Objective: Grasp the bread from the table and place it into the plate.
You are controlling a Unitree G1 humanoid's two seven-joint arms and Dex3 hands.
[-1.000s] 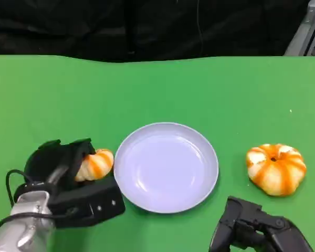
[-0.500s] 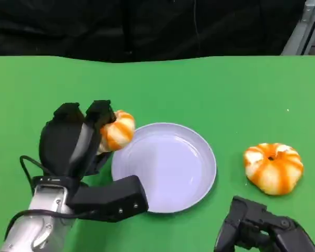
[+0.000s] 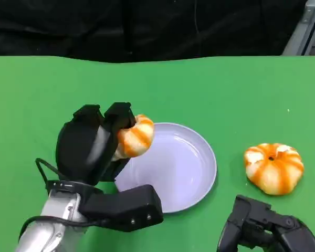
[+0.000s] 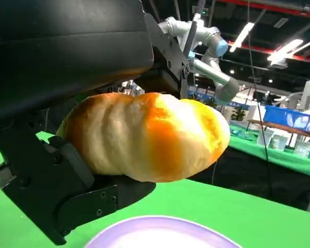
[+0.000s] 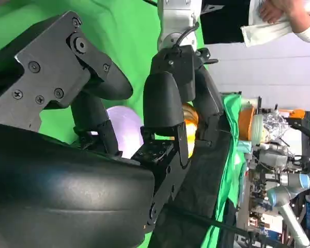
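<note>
My left hand (image 3: 94,147) holds an orange-and-cream striped bread roll (image 3: 134,136) raised over the left rim of the pale lilac plate (image 3: 191,173). In the left wrist view the roll (image 4: 144,137) is clamped between black fingers (image 4: 67,175), with the plate's rim (image 4: 160,235) below it. My right hand (image 3: 268,231) is held above the front right of the table, its fingers curled and nothing in it. The right wrist view shows my left hand (image 5: 170,103) with the roll (image 5: 190,116) by the plate (image 5: 125,126).
A second striped bread (image 3: 273,168), pumpkin-shaped, lies on the green table (image 3: 226,89) to the right of the plate. Black backdrop runs along the table's far edge. A person's hands with a white cloth (image 5: 279,18) appear in the right wrist view.
My left hand has lifted the roll off the table beside the plate and carried it up and rightward, over the plate's left rim. The right hand has barely moved.
</note>
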